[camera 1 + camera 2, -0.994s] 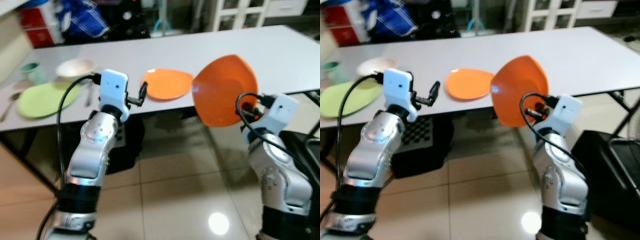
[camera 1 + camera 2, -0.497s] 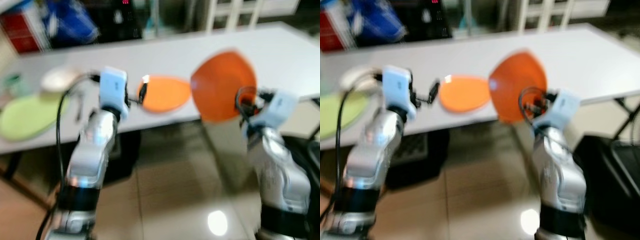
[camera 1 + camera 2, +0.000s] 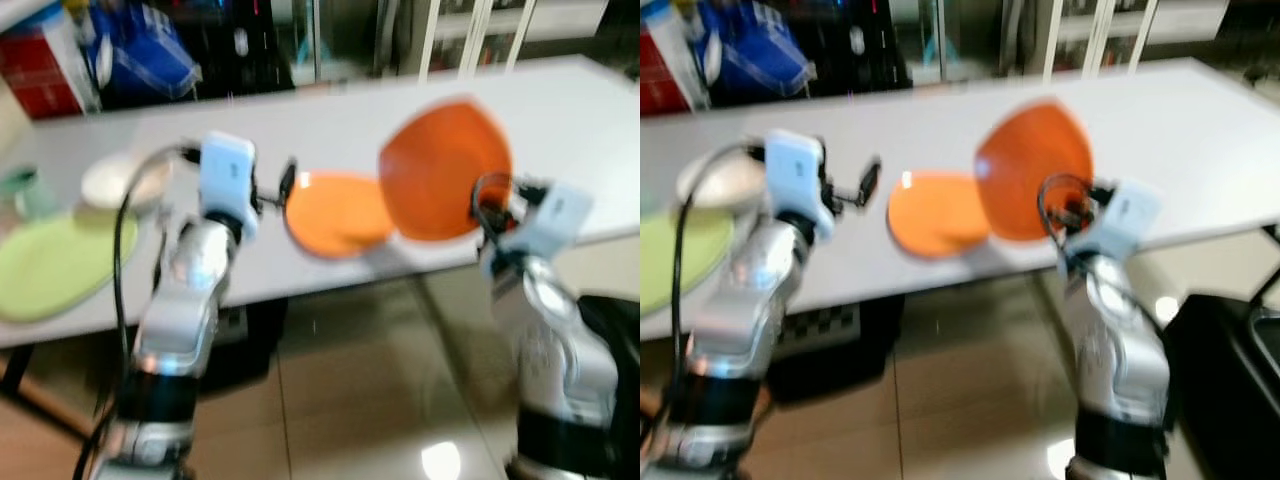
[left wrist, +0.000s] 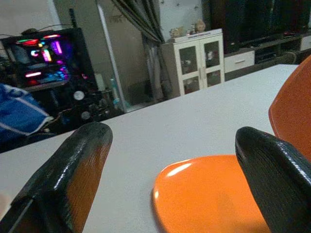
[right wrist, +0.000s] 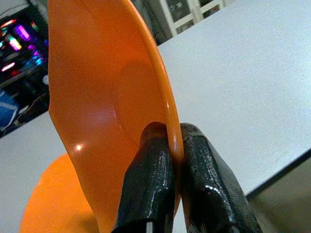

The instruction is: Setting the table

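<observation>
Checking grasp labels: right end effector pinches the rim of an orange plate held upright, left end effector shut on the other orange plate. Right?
Not quite. The left end effector is open and empty; the left wrist view shows the flat orange plate lying on the table. The right end effector does pinch the upright plate.

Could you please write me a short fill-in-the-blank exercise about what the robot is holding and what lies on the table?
1. The right pincer is shut on the rim of an ____ plate.
2. The left pincer is ____ and holds nothing.
3. A second orange plate lies flat on the ____ table.
4. At the table's left end lies a ____ plate.

Missing words: orange; open; white; green
</observation>
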Robot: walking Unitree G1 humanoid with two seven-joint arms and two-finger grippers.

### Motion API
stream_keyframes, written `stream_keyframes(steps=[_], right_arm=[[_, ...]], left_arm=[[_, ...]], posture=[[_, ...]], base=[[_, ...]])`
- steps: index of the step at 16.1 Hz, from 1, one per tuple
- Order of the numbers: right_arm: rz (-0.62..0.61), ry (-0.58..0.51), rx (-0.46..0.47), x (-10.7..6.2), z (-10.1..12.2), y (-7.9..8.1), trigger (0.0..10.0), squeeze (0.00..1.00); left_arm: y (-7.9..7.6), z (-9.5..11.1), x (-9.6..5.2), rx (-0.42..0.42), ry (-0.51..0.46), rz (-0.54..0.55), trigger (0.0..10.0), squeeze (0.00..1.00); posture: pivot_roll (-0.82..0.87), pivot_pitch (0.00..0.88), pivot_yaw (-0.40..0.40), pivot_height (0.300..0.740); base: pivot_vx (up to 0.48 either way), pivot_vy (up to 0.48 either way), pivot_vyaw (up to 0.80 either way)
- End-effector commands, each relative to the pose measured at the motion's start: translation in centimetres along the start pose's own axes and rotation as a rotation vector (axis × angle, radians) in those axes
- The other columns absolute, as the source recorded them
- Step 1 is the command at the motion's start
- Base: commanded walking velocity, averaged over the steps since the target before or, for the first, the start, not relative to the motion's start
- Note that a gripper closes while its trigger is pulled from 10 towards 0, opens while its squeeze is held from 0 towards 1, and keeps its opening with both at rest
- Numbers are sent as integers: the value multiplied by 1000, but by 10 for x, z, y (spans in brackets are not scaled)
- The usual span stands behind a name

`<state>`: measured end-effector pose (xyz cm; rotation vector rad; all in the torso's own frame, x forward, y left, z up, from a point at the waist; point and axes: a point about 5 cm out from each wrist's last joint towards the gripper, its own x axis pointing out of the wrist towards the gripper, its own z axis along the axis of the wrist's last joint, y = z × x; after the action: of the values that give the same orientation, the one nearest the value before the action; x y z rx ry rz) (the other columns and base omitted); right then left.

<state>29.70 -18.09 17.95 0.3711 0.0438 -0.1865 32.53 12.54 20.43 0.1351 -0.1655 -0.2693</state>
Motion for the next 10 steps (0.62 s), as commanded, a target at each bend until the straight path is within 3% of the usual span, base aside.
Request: stream_keyframes(steps=[1,8,10], right_arm=[[-2,-66,18,1,15,-1,10000,0],[2,-26,95,5,15,-2,10000,0],[-8,42,166,9,12,-1,10000,0]], left_arm=[[-6,5,2,0,-18,-22,10000,0],[-6,4,1,2,-14,-27,10000,0],[-10,-3,0,22,42,-59,10000,0]], posture=[[-55,0,43,740],[-55,0,43,740],[-56,0,46,740]], base=[[458,0,0],[452,0,0],[148,0,0]])
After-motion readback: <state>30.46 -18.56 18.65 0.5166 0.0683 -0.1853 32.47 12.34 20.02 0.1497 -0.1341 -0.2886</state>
